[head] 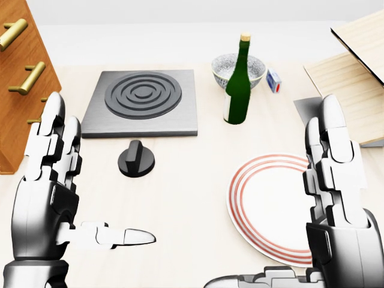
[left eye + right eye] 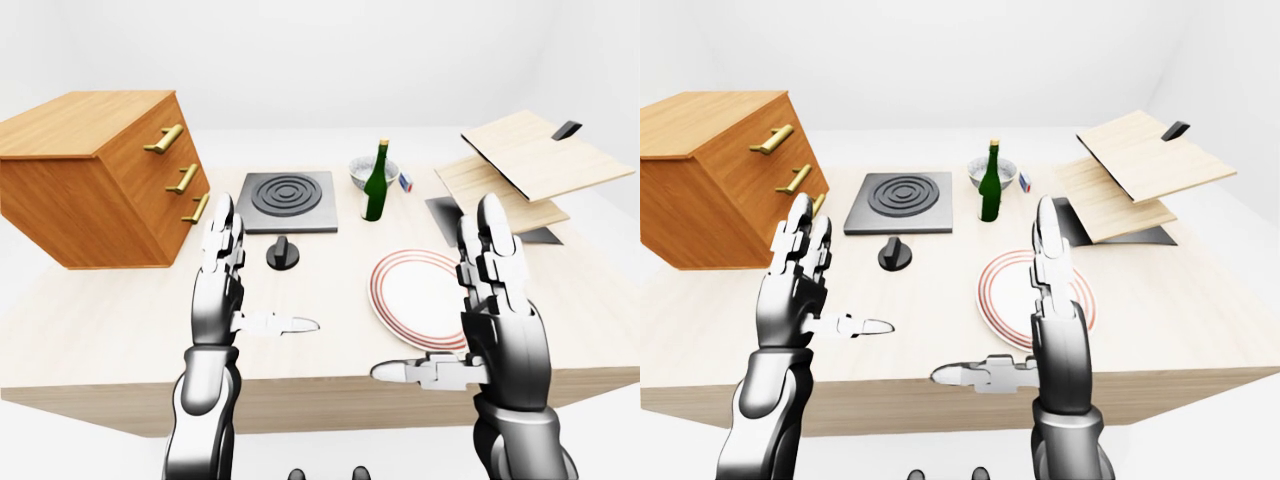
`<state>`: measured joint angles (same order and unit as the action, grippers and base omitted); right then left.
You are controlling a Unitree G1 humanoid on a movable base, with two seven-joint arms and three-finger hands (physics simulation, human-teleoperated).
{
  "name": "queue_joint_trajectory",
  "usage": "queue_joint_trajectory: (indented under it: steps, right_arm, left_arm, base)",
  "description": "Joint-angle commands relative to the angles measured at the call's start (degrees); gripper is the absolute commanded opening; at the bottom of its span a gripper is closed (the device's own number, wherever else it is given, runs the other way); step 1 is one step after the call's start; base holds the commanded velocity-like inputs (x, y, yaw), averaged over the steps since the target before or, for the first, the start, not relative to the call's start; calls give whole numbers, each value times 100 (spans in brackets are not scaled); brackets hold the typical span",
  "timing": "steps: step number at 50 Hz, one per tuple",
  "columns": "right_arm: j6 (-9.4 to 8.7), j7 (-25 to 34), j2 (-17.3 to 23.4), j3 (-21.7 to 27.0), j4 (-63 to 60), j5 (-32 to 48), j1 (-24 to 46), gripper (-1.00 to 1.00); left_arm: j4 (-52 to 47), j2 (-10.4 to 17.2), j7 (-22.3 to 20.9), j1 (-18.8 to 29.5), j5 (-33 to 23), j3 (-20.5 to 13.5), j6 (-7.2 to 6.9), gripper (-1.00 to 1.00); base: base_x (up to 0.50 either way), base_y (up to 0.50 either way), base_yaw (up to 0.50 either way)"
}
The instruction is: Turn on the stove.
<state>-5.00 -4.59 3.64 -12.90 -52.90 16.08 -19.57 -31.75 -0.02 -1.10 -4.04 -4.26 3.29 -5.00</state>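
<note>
We hold both hands spread wide and empty above the near table edge, the left hand (image 1: pixel 51 198) nearest the work and the right hand (image 1: pixel 336 198) over the plate (image 1: pixel 264 210). The knob (image 1: pixel 136 159) sits just near of the stove (image 1: pixel 143 102), untouched. We should bring the left fingers down around its raised ridge, close squarely, then twist without dragging it.
</note>
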Motion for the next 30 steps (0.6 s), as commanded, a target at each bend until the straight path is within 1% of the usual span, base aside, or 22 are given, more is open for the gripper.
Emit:
queue_joint_trajectory:
  steps: [1, 16, 24, 26, 27, 28, 30]
  right_arm:
    - [0, -75, 112, -271, -199, 110, -211, 100]
    - [0, -149, 238, -468, -277, 47, -236, 100]
    - [0, -232, 309, -448, -243, 201, -298, 100]
    - [71, -189, 317, -406, -207, 202, -318, 100]
    - [54, -120, 298, -312, -195, 78, -296, 100]
    - [163, -49, 276, -208, -151, -137, -283, 100]
    - [0, 86, 176, -65, -121, -306, -194, 100]
  left_arm:
    - [2, -7, 8, 101, -29, -9, 0, 100]
    - [-71, -6, -3, 70, -24, 6, 0, 100]
    - [-77, -16, 7, 112, -14, 14, 0, 100]
    - [-65, -14, 13, 82, -32, 36, 0, 100]
    - [-73, -14, 8, 71, -23, 33, 0, 100]
    - [-66, -10, 4, 61, -15, 24, 0, 100]
    - [-58, 8, -24, 50, 30, -44, 0, 100]
  base:
    - [0, 0, 0]
    - [0, 0, 0]
    - [0, 0, 0]
    - [0, 0, 0]
    - [0, 0, 0]
    - [0, 0, 0]
    - [22, 10, 0]
